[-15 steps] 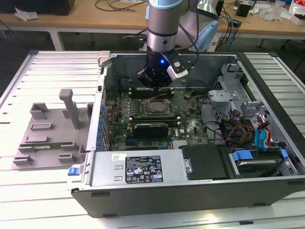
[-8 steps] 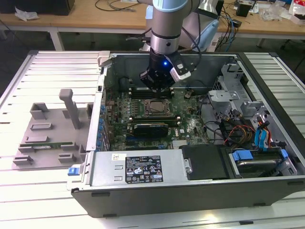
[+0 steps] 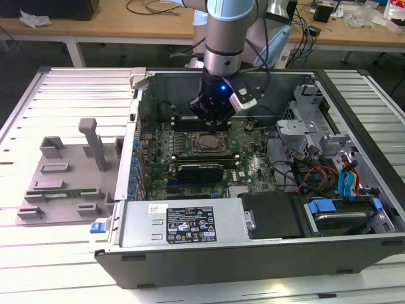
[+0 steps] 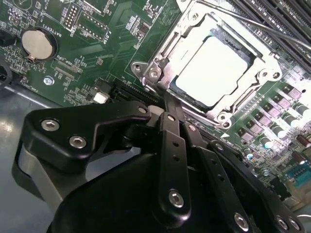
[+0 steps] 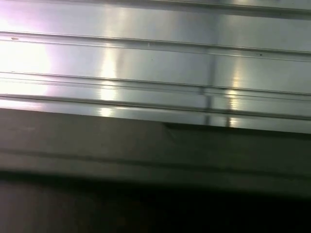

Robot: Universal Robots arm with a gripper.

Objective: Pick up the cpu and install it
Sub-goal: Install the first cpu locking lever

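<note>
CPU [image 4: 214, 68], silver-topped and square, already sat inside the socket frame [image 4: 160, 58] on the green motherboard [image 4: 102, 43], as the second wrist view showed; its bright metal top lay flat within the frame's opening. In the exterior view the same chip [image 3: 205, 143] appeared near the middle of the board, inside the open computer case [image 3: 190, 237] that lay on its side on the slatted metal table [image 3: 69, 95].

The hand [image 3: 212, 121] hung directly above the socket in the exterior view, close over the chip. In the second wrist view its black linkages and fingers [image 4: 170, 109] came together toward a narrow point just beside the frame's edge, with nothing pinched between them; whether the tips were fully pressed together I could not tell.

A round coin battery [image 4: 38, 43] sat on the board well apart from the socket. In the exterior view a grey plastic fixture [image 3: 69, 171] lay on the table to the exterior view's left of the case, and blue cables [image 3: 348, 183] ran through the drive bay at the exterior view's right. The first wrist view showed pale metal slats [image 5: 155, 63] above a dark edge.
</note>
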